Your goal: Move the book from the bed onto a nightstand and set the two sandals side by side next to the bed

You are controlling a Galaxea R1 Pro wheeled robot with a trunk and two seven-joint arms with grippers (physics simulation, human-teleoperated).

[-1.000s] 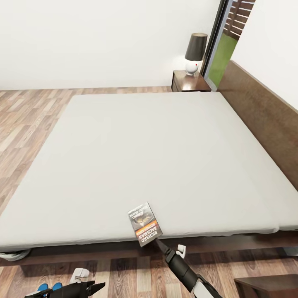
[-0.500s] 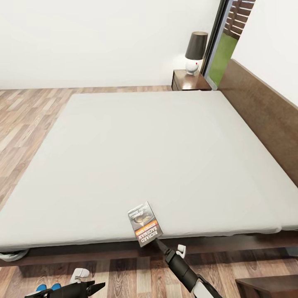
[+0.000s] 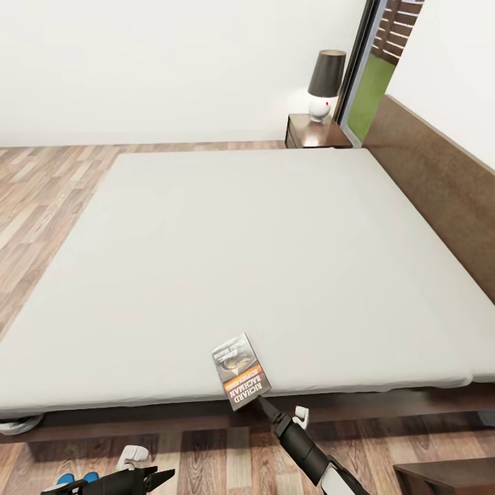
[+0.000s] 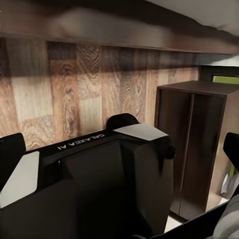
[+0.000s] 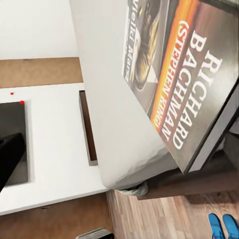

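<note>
We count: one bed (image 3: 275,261), one book (image 3: 240,370), two sandals (image 3: 77,477), two nightstands (image 3: 313,134), one lamp (image 3: 324,85).

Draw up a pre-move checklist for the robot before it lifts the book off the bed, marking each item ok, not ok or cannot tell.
1. Book overhangs the near edge of the bed, graspable: ok.
2. Right gripper at the book's overhanging corner: ok.
3. Right gripper closed on the book: cannot tell.
4. Far nightstand has bare top beside the lamp: ok.
5. Sandals side by side: cannot tell.
</note>
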